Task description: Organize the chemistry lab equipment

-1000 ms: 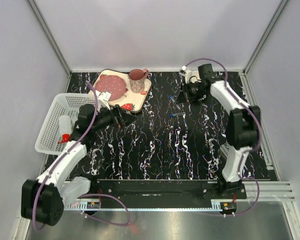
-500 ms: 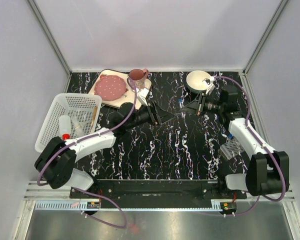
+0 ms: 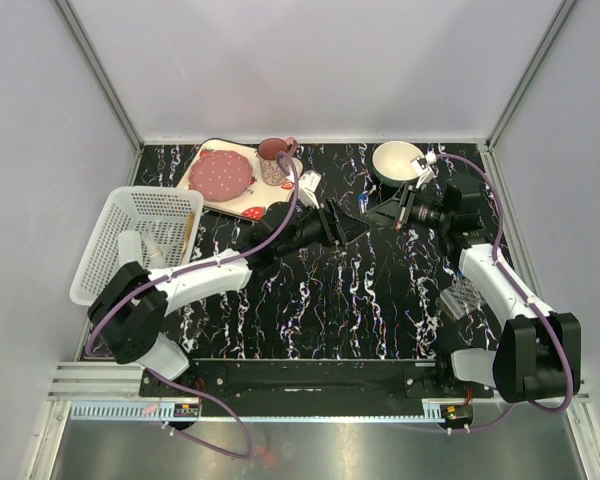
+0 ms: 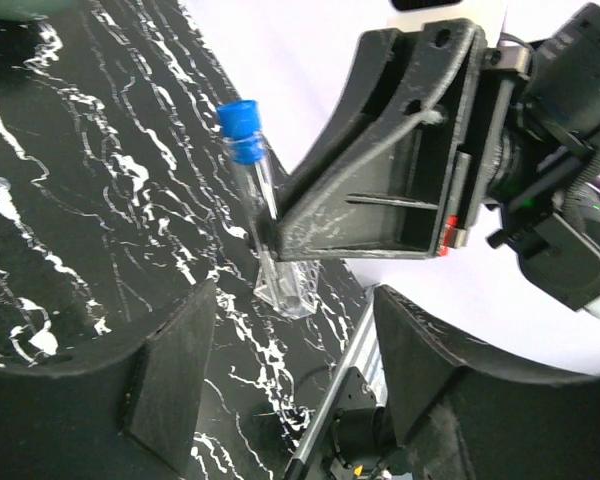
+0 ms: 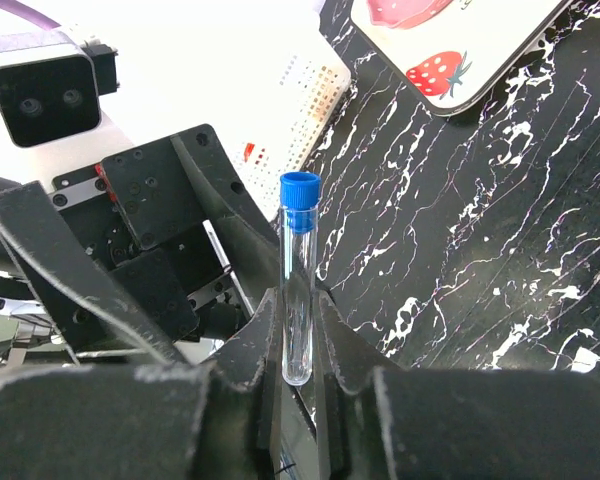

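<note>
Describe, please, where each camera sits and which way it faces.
Top external: above and behind, looking down at the table; left arm, right arm show.
Left wrist: on the left arm, facing the right tool gripping a test tube; the left tool shows.
Right wrist: on the right arm, facing the left tool past the test tube; own fingers show.
Shared: the test tube, in both wrist views.

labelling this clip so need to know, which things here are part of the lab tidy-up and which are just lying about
Job: blue-capped test tube, clear tube rack, squeeze bottle in the white basket.
Lying about: strawberry-print tray, pink plate, cup, white bowl.
</note>
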